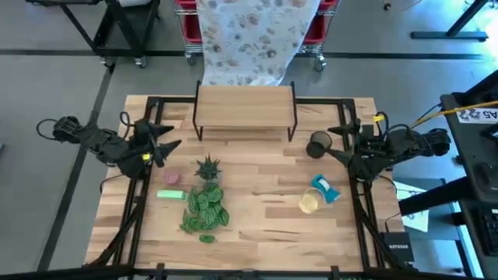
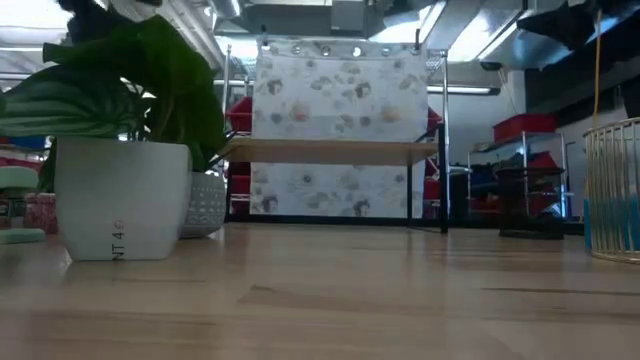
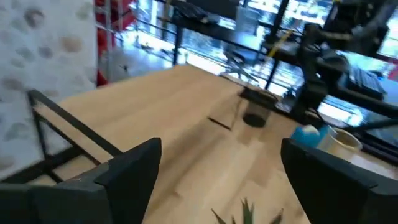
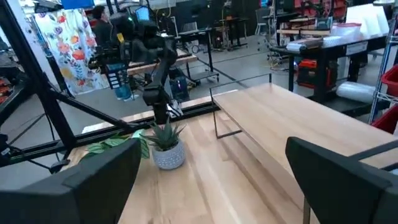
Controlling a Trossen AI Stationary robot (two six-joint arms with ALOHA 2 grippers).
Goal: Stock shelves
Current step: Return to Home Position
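1. Tools. My left tool (image 3: 221,144) hangs over the left rail of the bench (image 1: 264,225), fingers spread wide and holding nothing. My right tool (image 4: 213,144) hangs over the right rail in the same state: fingers apart, empty. Both point inward across the bench.

2. Front of bench. The leafy plant (image 1: 206,208) stands in a white pot nearest the front edge. A green block (image 1: 169,194) lies just to its left, with a pink block (image 1: 171,177) a little behind that. On the right, a wire basket (image 1: 310,202) stands with a blue pack (image 1: 325,189) touching it.

3. Mid bench. The spiky plant (image 1: 208,166) stands just behind the leafy plant, near my left tool. The pen holder (image 1: 319,145) stands close to my right tool.

4. Back of bench. The shelves (image 1: 245,109) stand centred at the rear edge. The top plank is bare; nothing shows on the lower level in the low view. A patterned cloth (image 1: 249,39) hangs beyond them.

5. Hazards.
- An inward sweep of my left arm can clip the spiky plant and tip it.
- The pen holder sits closest to my right fingers; a low or wide retract can knock it over or roll it off.
- The basket looks light; a brush from my right arm can push it toward the rail.
- Open fingers widen each tool, so side clearance is smaller than it appears.
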